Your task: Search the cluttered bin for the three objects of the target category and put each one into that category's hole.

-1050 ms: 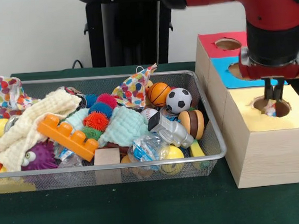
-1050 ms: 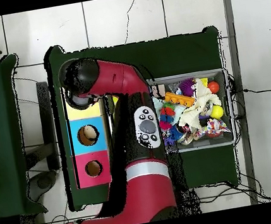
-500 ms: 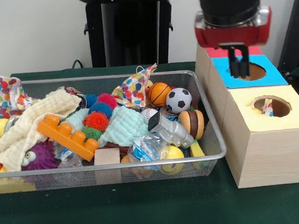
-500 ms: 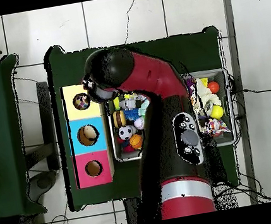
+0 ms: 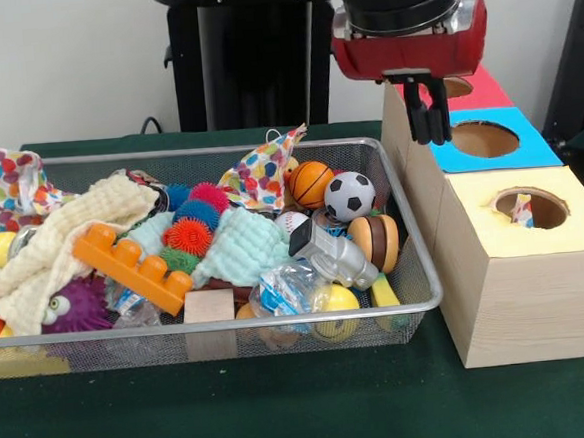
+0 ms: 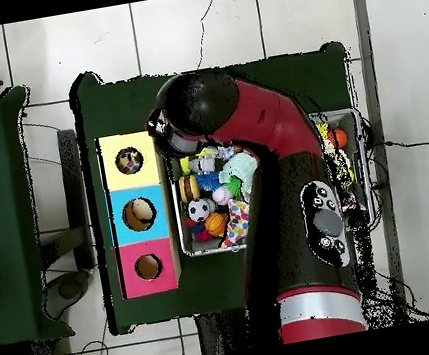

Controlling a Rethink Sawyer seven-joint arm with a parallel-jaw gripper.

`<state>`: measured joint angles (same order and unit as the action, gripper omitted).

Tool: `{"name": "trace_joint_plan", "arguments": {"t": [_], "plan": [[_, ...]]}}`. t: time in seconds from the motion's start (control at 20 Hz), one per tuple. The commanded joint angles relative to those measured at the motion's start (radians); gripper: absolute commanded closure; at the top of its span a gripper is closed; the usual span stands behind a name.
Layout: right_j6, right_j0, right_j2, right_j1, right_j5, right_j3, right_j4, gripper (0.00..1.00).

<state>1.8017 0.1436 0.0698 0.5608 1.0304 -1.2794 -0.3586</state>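
My gripper [image 5: 427, 119] hangs over the bin's right rim, beside the yellow box top, and its short dark fingers are closed with nothing between them. A scrap of bright dotted cloth [image 5: 525, 213] lies inside the yellow box's hole [image 5: 532, 205]; that hole [image 6: 130, 160] also shows something colourful from overhead. Two more dotted cloths remain in the wire bin [image 5: 418, 305]: one [image 5: 261, 169] at the back middle, one [image 5: 14, 178] at the back left corner. From overhead the arm [image 6: 251, 129] covers the gripper and much of the bin.
The bin also holds a cream towel [image 5: 63, 235], an orange brick [image 5: 130, 265], a basketball [image 5: 311, 183], a soccer ball [image 5: 349, 195], spiky balls and a wooden block [image 5: 209, 307]. The blue hole [image 5: 484, 138] and red hole [image 5: 450, 88] lie behind the yellow one.
The gripper rose out of the yellow hole, leaving the cloth scrap inside, and travelled left to the bin's right edge.
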Motion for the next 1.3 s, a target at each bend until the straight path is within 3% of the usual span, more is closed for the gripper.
{"name": "trace_joint_plan", "arguments": {"t": [0.05,0.55,0.9,1.1,1.3], "plan": [[-0.061,0.043,-0.128,0.027,-0.086,-0.22,0.01,1.0],[-0.129,0.092,-0.141,0.182,-0.053,-0.385,0.039,1.0],[-0.288,0.199,-0.173,0.35,-0.103,-0.583,0.037,1.0],[-0.369,0.263,-0.177,0.444,-0.05,-0.667,0.069,1.0],[-0.341,0.294,-0.162,0.491,0.026,-0.696,0.127,1.0]]}}
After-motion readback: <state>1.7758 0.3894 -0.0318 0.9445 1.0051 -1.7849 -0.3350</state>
